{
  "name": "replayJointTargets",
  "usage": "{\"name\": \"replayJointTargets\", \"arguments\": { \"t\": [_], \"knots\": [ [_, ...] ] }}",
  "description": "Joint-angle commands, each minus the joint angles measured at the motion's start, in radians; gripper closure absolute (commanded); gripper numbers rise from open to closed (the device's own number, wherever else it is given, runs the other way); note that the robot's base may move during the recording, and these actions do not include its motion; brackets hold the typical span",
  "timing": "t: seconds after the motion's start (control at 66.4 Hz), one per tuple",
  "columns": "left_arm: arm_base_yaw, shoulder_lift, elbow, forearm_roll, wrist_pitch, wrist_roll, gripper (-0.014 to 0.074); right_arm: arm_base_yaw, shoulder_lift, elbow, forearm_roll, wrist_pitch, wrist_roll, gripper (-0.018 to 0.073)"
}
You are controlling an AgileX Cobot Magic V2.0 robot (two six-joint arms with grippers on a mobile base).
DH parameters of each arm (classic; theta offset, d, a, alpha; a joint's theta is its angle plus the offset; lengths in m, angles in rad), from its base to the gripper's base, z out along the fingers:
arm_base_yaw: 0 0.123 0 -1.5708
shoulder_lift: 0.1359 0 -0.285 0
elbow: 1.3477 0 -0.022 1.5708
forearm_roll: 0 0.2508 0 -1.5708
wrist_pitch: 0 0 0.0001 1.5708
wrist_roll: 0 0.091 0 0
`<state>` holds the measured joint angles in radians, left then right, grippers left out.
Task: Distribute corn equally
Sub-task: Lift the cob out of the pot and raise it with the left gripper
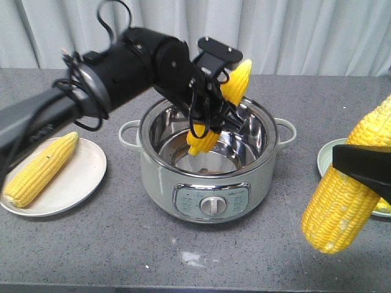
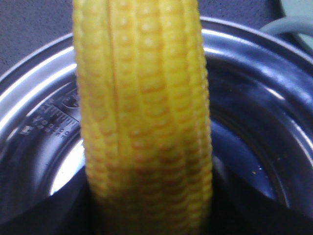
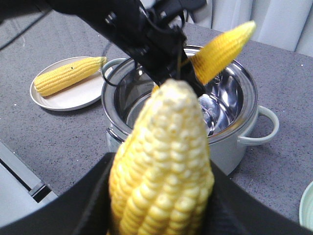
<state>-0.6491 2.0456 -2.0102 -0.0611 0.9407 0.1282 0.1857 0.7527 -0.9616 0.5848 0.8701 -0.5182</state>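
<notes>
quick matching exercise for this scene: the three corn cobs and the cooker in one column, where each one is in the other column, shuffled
Things
1. left-held cob
2. right-held cob
3. loose cob
4. electric cooker

Places
a. mid-table, no lid on
b. lying on the cream plate
c. tilted over the cooker's open pot
d. in the air at the right side, by the pale green plate

Pairs: 1-c, 2-d, 3-b, 4-a
</notes>
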Motion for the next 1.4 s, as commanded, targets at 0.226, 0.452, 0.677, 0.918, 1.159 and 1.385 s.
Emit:
{"name": "replayJointTargets", "arguments": {
  "t": [0.226,0.452,0.677,0.918,1.159,1.385],
  "knots": [
    [0.0,-0.279,0.036,-0.061,-0.083,0.017,0.0337,-0.001,-0.003,-0.025,0.027,-0.061,-0.004,0.0363],
    [0.0,-0.509,0.335,-0.068,-0.257,0.025,0.0337,-0.001,-0.003,-0.025,0.027,-0.061,-0.004,0.0363],
    [0.0,-0.734,0.601,-0.071,-0.387,0.025,0.0337,-0.001,-0.003,-0.025,0.027,-0.061,-0.004,0.0363],
    [0.0,-0.951,0.813,-0.072,-0.39,0.025,0.0337,-0.001,-0.003,-0.025,0.027,-0.061,-0.004,0.0363],
    [0.0,-1.122,0.969,-0.07,-0.394,0.025,0.0337,-0.001,-0.003,-0.025,0.027,-0.061,-0.004,0.0363],
    [0.0,-1.239,1.08,-0.07,-0.398,0.025,0.0337,-0.001,-0.003,-0.025,0.027,-0.061,-0.004,0.0363]
  ]
}}
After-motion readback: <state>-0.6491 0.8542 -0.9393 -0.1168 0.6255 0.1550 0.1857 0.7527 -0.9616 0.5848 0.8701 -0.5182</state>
